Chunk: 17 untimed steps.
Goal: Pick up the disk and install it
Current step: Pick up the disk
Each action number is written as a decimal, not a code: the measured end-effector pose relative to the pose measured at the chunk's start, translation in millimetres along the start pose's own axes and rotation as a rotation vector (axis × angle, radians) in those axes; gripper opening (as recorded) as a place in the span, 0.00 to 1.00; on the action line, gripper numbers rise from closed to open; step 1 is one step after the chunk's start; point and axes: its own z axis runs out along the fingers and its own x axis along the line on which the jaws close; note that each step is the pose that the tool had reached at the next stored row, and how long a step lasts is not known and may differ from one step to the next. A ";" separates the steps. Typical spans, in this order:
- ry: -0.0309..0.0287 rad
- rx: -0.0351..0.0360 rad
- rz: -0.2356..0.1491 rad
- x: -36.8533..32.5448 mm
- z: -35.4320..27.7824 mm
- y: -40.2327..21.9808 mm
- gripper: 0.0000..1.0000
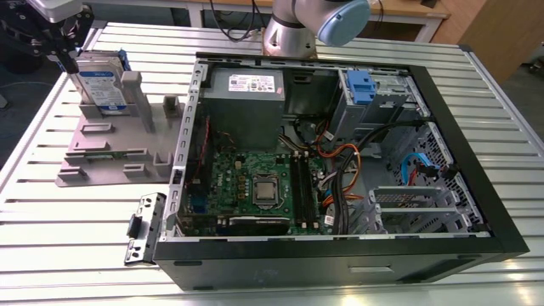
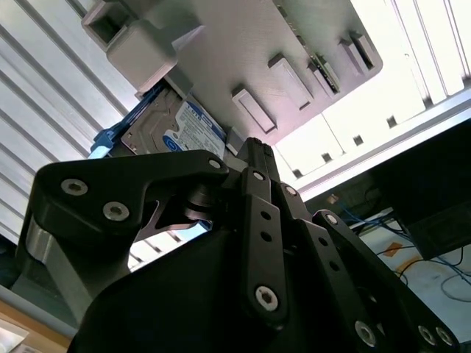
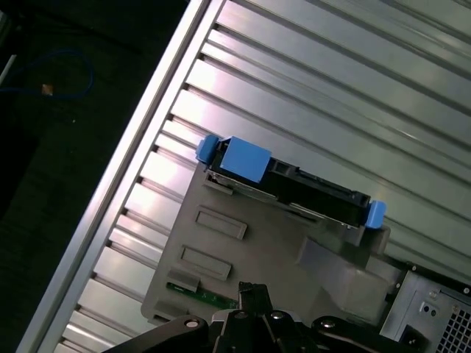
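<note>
Disk (image 3: 294, 187) edge-up in grey stand (image 3: 250, 250), on slatted table (image 3: 331, 73)

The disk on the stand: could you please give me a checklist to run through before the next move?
1. Disk upright in the stand: ok.
2. Pincer close to the disk's top edge: ok.
3. Pincer holding the disk: no.
4. Case open, inside exposed: ok.
5. Bay free for the disk: cannot tell; a blue part sits there.
</note>
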 end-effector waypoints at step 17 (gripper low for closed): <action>0.0012 -0.0006 -0.027 0.0 0.0 0.0 0.10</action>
